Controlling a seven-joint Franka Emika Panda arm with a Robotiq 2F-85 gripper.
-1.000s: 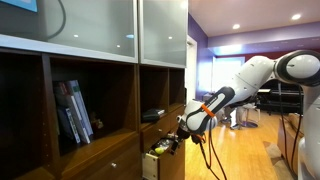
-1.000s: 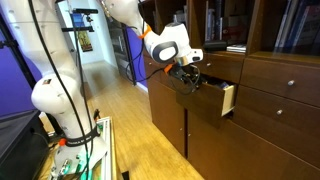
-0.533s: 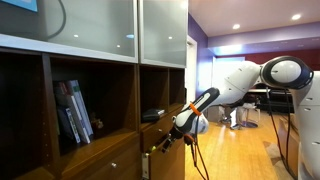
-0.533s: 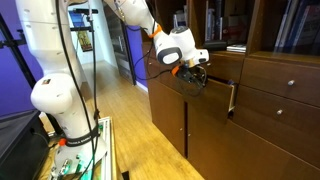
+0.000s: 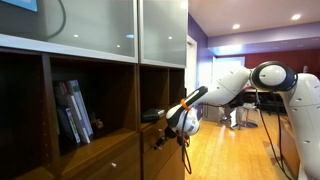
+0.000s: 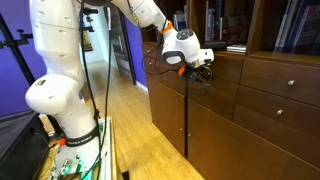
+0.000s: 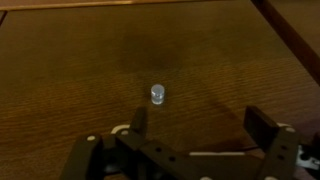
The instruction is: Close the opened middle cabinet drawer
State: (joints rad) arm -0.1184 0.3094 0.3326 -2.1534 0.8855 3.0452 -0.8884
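The middle cabinet drawer [image 6: 224,70] sits with its flat dark-brown front flush with the cabinet [image 6: 285,110]. No tan sides or contents show. In the wrist view its front [image 7: 90,60] fills the picture, with a small clear knob [image 7: 157,94] near the middle. My gripper [image 7: 200,125] is open and empty, its fingers spread just in front of the wood, with the knob between them, nearer to one. In both exterior views my gripper [image 6: 198,72] [image 5: 163,138] is right at the drawer front; I cannot tell whether it touches.
The cabinet [image 5: 100,95] has frosted glass doors above, open shelves with books [image 5: 73,110] and a dark item [image 5: 152,115]. Wider drawer fronts [image 6: 285,75] lie beside the middle drawer. The robot base [image 6: 81,154] stands on a bench over a wooden floor [image 6: 130,120].
The drawer stood pulled out with its tan side showing. My gripper moved toward the cabinet with the drawer front, and the drawer slid in until flush.
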